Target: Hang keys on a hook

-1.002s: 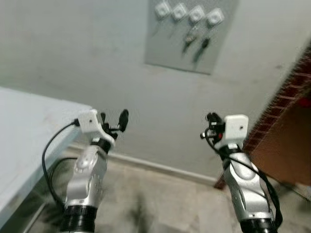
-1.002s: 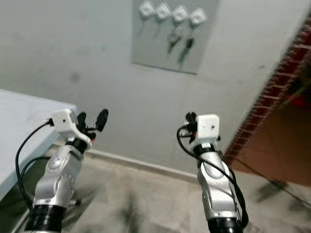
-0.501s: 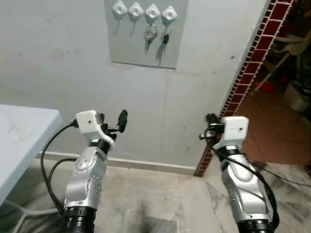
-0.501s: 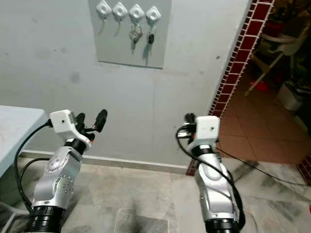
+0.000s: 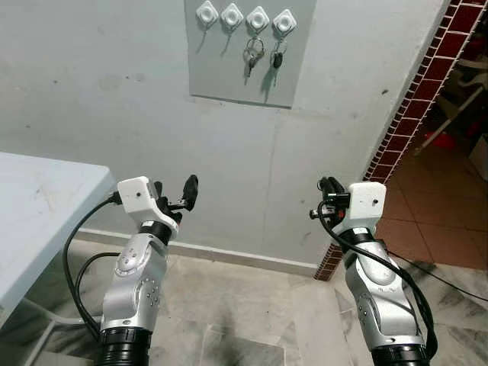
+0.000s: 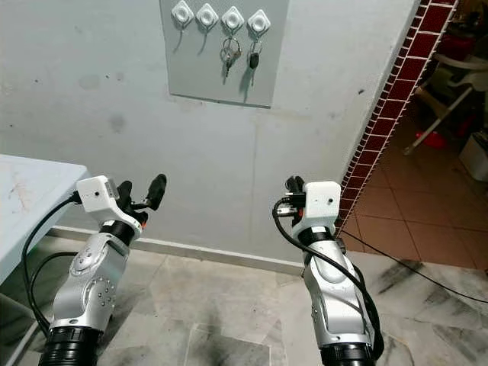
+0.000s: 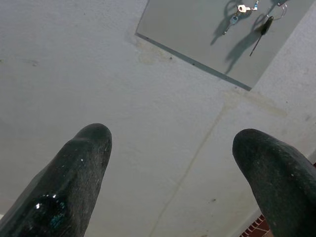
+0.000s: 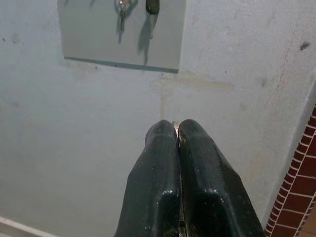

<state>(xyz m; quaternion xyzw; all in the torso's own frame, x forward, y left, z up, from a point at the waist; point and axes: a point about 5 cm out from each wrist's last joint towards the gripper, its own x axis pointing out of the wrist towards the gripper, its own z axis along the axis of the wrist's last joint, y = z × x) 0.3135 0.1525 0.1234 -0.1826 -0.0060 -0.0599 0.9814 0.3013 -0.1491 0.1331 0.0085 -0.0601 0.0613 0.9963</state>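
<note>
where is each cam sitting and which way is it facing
Left and right eye views: on the head, looking forward and down at the wall's hook board; both arms show, left claw and right claw raised.
Left wrist view: on the left wrist, looking between its spread fingers at the wall.
Right wrist view: past closed fingers.
All share the hung keys.

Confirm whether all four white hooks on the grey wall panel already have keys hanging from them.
No. Keys hang from just two white hooks at the right of the grey wall panel; the two hooks at its left are bare.
</note>
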